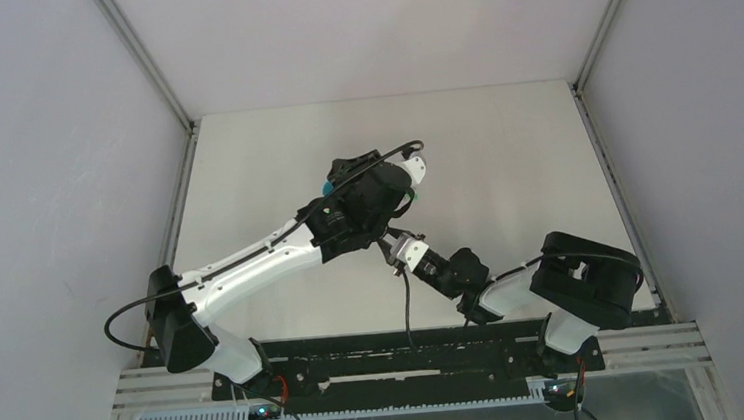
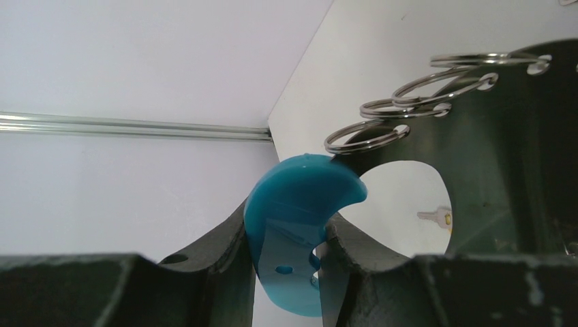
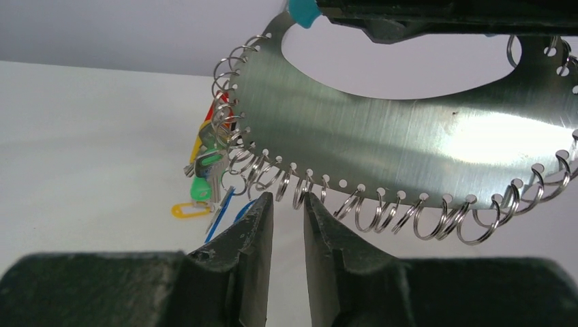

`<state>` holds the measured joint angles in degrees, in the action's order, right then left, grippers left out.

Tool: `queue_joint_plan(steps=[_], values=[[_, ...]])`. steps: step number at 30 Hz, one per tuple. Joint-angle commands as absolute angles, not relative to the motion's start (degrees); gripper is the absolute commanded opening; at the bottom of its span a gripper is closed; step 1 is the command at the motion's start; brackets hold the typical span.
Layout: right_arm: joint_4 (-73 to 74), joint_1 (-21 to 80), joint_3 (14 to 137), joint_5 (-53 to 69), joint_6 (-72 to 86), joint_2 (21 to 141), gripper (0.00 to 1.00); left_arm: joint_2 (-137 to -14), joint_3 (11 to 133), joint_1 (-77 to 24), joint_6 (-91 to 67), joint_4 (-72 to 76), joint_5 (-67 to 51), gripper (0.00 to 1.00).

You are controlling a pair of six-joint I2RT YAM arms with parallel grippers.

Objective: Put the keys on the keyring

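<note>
White table [image 1: 504, 159] between grey walls [image 1: 42, 146]; both arms meet over its middle. The left gripper [image 2: 286, 231] is clenched on the blue end [image 2: 300, 197] of the keyring [image 3: 382, 136], a curved metal plate held up off the table, its holed edge strung with many split rings [image 3: 371, 211]. The right gripper [image 3: 286, 204] sits just under that edge, on the near side of the left one. Its fingers are almost together, with a narrow gap. 1 ring hangs right at the tips, and I cannot tell whether it is pinched. At the left end of the plate in the right wrist view, a bunch of keys lies on the table behind the rings. The green key [image 3: 200, 189] is among them, beside red and blue pieces. Through the plate's opening in the left wrist view, the yellow key [image 2: 436, 218] lies flat on the table, well apart from the keyring.
</note>
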<state>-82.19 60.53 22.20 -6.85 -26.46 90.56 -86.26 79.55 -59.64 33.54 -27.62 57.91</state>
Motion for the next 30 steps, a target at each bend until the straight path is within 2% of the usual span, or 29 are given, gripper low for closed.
queue_joint_plan(steps=[1,9,30], values=[[-85.61,61.18,23.91,-11.41,-27.07,91.29,0.23,-82.98,83.68,-60.03,32.94,-26.19,59.6,0.09],[-85.61,61.18,24.33,-11.83,-27.22,92.06,0.24,-82.83,83.67,-60.11,32.87,-26.13,59.5,0.09],[-85.61,60.81,26.44,-12.35,-26.58,93.52,0.18,-82.82,83.66,-60.5,32.56,-26.55,59.03,0.09]])
